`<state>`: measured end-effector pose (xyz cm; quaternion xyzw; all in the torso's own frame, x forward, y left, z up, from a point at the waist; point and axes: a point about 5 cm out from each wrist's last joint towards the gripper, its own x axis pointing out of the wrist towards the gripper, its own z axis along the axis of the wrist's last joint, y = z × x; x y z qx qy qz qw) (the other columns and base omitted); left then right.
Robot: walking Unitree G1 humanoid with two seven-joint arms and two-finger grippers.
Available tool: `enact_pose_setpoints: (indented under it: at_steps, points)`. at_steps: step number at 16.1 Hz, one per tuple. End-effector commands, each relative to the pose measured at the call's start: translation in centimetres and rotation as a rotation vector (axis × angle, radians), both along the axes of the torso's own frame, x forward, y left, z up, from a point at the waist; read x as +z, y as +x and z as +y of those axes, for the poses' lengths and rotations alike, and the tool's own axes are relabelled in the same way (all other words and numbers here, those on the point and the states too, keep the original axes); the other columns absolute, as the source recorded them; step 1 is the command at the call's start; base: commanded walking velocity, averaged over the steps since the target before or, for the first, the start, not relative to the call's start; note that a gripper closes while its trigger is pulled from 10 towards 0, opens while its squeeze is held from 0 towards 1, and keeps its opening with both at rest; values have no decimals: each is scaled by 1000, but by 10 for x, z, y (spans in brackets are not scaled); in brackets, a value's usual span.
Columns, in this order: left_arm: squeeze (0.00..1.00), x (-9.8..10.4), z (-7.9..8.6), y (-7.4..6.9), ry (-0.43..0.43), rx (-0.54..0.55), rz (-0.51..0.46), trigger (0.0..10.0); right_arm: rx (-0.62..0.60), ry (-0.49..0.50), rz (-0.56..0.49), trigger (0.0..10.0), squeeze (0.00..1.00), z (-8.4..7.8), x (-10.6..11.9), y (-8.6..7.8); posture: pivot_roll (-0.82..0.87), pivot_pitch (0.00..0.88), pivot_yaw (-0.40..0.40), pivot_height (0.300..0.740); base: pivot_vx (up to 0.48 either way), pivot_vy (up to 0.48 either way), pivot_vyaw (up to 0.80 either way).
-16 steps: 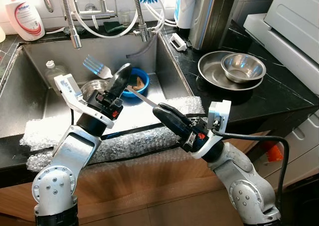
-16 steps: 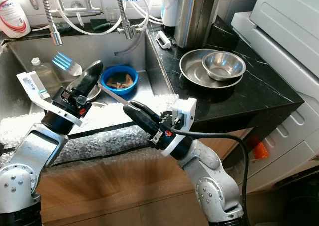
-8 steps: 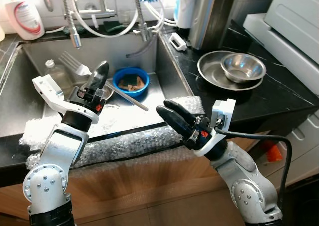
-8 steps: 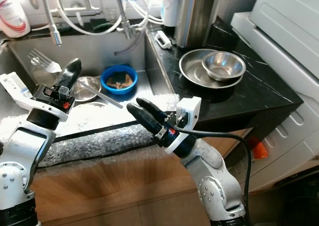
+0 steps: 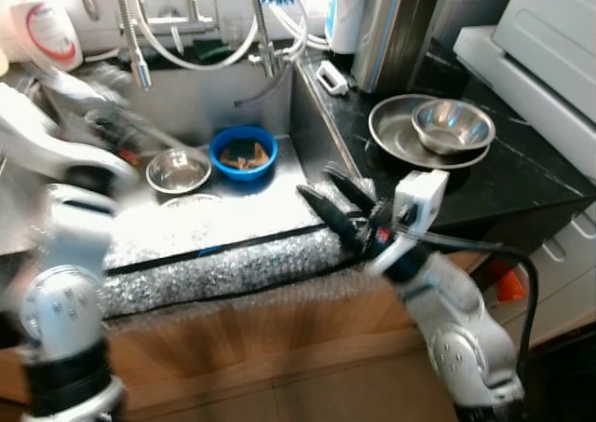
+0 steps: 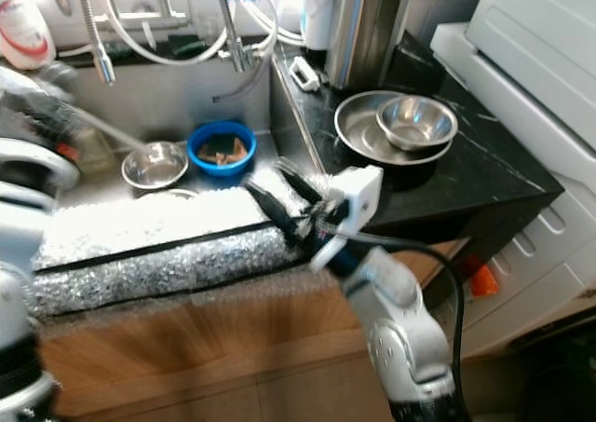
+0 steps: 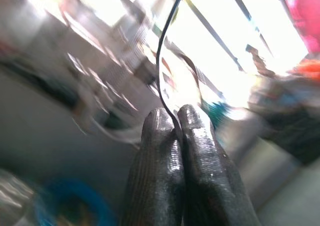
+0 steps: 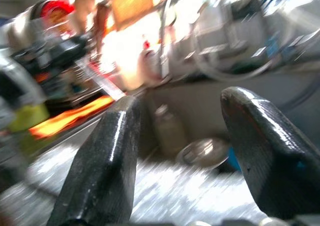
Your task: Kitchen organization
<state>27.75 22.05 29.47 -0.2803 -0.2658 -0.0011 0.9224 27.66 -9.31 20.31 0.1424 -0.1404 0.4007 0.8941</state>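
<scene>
— What do you have on the left arm?

— I see the left end effector (image 7: 181,131) in its wrist picture with both black fingers pressed together, pinching a thin dark wire-like thing (image 7: 165,61) that rises from between them. In the head camera that arm is a blur at the upper left of the frame, above the steel sink (image 5: 186,101), so I cannot tell what the wire-like thing is.

— And the right?

— The right end effector (image 5: 333,203) sits at centre frame, over the front edge of the sink, its two long black fingers spread apart and gripping nothing. Just under it lies a strip of silvery bubble wrap (image 5: 214,268) along the rim.

— Where are the dishes?

— Inside the sink, upper centre-left of the frame, I see a round blue bowl (image 5: 244,152) with brownish scraps in it, and a small shiny steel bowl (image 5: 178,170) just beside it on its left. On the black marble desk (image 5: 521,175), upper right of the frame, a smaller steel bowl (image 5: 453,124) rests inside a wide steel basin (image 5: 396,133). A white soap bottle with a red label (image 5: 47,31) stands at the top left corner.
</scene>
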Motion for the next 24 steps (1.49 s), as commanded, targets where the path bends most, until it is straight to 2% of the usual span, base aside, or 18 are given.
enact_pose_setpoints:
  at_steps: [1, 2, 3, 5, 6, 7, 9, 11, 13, 15, 18, 20, 24]
  points:
    - [0, 1, 4, -2, 102, 102, 4, 2196, -95, -47, -24, 10000, 247, -6, 3, 5, 70, 119, -38, 740, 0, 0, 0]
    - [0, -2, 6, -2, 218, 160, 22, 10000, -155, -132, -61, 10000, 0, -8, 3, 7, 64, 118, -37, 740, 0, 0, 0]
    - [0, -3, 7, -3, 267, 183, 23, 10000, -171, -149, -74, 10000, 0, -8, 3, 6, 65, 118, -36, 740, 0, 0, 0]
    - [0, -4, 12, -3, 431, 248, 19, 10000, -307, -98, -71, 10000, 0, -22, 5, 3, 67, 117, -32, 740, 0, 0, 0]
    - [0, -5, 14, -2, 489, 270, 19, 10000, -337, -124, -82, 10000, 0, -27, 3, 1, 65, 117, -31, 740, 0, 0, 0]
    - [0, -9, 18, 1, 584, 303, 26, 10000, -372, -166, -85, 10000, 0, -34, -2, -1, 63, 119, -29, 740, 0, 0, 0]
    - [0, -16, 23, 5, 668, 335, 41, 10000, -399, -202, -83, 10000, 0, -43, -9, -6, 64, 117, -27, 740, 0, 0, 0]
    - [0, -24, 26, 11, 689, 348, 60, 10000, -421, -213, -56, 10000, 0, -48, -15, -13, 62, 118, -24, 740, 0, 0, 0]
    - [0, -37, 26, 17, 670, 343, 91, 10000, -415, -208, -45, 10000, 0, -45, -18, -16, 53, 120, -22, 740, 0, 0, 0]
    - [0, -50, 26, 24, 702, 335, 111, 10000, -412, -189, -46, 10000, 0, -40, -18, -19, 52, 121, -16, 740, 0, 0, 0]
    - [0, -63, 27, 29, 706, 327, 138, 10000, -404, -179, -42, 10000, 0, -37, -18, -21, 65, 124, -21, 740, 0, 0, 0]
    - [0, -80, 23, 39, 677, 307, 185, 10000, -387, -176, -41, 10000, 0, -32, -18, -21, 52, 119, -20, 740, 0, 0, 0]
    - [0, -92, 16, 43, 672, 267, 208, 10000, -394, -169, -43, 10000, 0, -33, -16, -20, 48, 119, -19, 740, 0, 0, 0]
